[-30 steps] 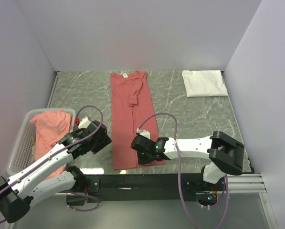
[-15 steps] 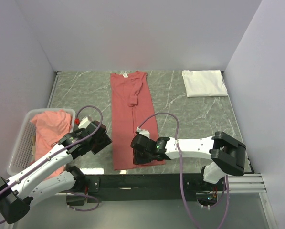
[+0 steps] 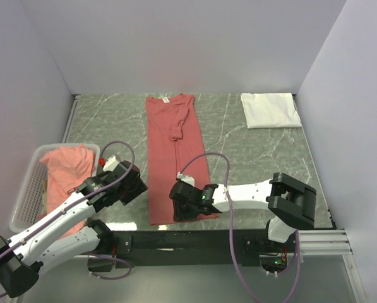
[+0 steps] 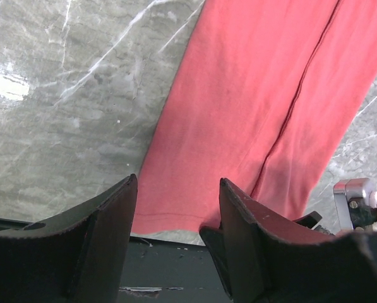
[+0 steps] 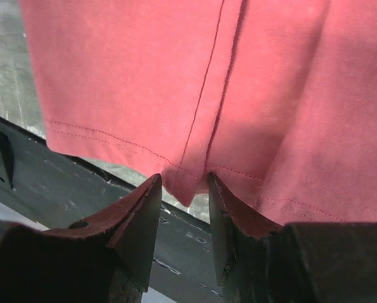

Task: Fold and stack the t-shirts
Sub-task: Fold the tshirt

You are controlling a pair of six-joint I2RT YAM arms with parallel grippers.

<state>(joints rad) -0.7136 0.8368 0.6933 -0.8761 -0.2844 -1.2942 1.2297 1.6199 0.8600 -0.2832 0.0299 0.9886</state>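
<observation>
A coral-red t-shirt (image 3: 175, 151) lies folded into a long strip down the middle of the table, its white neck label at the far end. My right gripper (image 3: 183, 207) is at the shirt's near hem; in the right wrist view the gripper (image 5: 183, 180) is open, and a fold corner of the hem (image 5: 187, 186) hangs between the parted fingers. My left gripper (image 3: 132, 183) hovers open just left of the strip, above the hem's left corner (image 4: 151, 218). A white t-shirt (image 3: 270, 110) lies folded at the far right. Another coral t-shirt (image 3: 68, 169) is heaped in the basket.
The white mesh basket (image 3: 28, 192) stands at the left table edge beside my left arm. The black front rail (image 3: 175, 240) runs just under the shirt's hem. Grey walls close in the table on three sides.
My right gripper has opened its jaws and slid a little left and nearer along the hem. The left arm has barely shifted. The shirts lie as before.
</observation>
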